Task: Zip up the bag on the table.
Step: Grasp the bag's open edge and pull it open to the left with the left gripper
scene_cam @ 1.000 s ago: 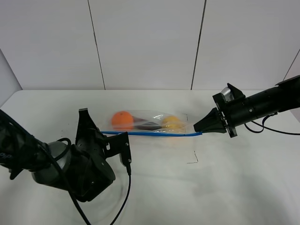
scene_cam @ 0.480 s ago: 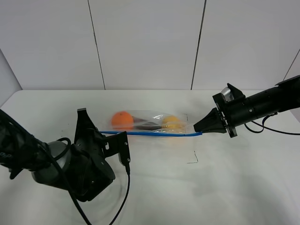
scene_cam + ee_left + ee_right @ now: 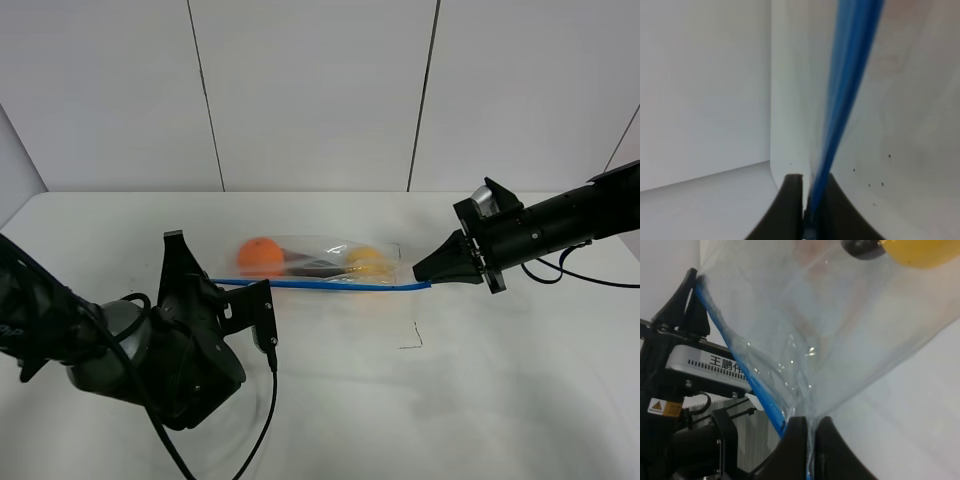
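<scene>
Found the bag point(image 3: 320, 262) stretched sideways over the middle of the white counter point(image 3: 480, 380), between the two arms. Saw its blue zipper strip point(image 3: 330, 285) drawn straight along the near edge. Noted the left fingers point(image 3: 795, 206) pressed together on the strip's left end, and the right fingers point(image 3: 798, 441) pinching the right end at the bag's corner. Made out an orange point(image 3: 261, 256), a dark eggplant point(image 3: 312, 267) and a yellow pear point(image 3: 366, 260) through the clear plastic. Could not tell whether the bag touched the counter.
</scene>
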Tool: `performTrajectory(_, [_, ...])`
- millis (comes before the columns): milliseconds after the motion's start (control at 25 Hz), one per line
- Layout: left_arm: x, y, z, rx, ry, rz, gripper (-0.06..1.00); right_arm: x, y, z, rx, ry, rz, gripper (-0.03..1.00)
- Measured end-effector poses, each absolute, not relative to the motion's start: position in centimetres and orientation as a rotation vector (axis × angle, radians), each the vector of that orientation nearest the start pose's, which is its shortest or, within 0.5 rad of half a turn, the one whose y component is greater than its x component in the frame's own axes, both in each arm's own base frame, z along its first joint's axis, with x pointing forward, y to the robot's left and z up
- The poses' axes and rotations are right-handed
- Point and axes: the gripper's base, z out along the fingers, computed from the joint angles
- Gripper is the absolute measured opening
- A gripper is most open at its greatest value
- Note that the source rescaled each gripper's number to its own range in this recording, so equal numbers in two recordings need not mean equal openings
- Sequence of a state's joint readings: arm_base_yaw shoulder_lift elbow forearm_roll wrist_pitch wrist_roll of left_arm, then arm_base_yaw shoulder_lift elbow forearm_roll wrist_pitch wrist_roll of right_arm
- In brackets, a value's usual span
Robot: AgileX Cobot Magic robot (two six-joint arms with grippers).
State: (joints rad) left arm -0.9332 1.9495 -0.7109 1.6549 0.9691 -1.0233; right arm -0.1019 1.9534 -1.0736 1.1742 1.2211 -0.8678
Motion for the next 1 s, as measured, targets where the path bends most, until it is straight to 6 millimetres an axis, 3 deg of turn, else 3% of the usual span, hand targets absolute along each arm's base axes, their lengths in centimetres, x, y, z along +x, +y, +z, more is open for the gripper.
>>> performTrajectory(280, [23.5,-18.6,12.1,1.387,1.794,1.094,0.0,33.8,4.5,16.2,-0.075,2.624,1.512,0.0])
performTrajectory(880, [23.9,-18.2,12.1,1.394,1.792,1.111,0.0,33.8,4.8,16.3,-0.076,2.618,1.522,0.0])
performTrajectory(1000, [23.9,-18.1,12.8,1.373,1.791,1.1,0.07,33.8,4.8,16.2,-0.08,2.622,1.516,0.0])
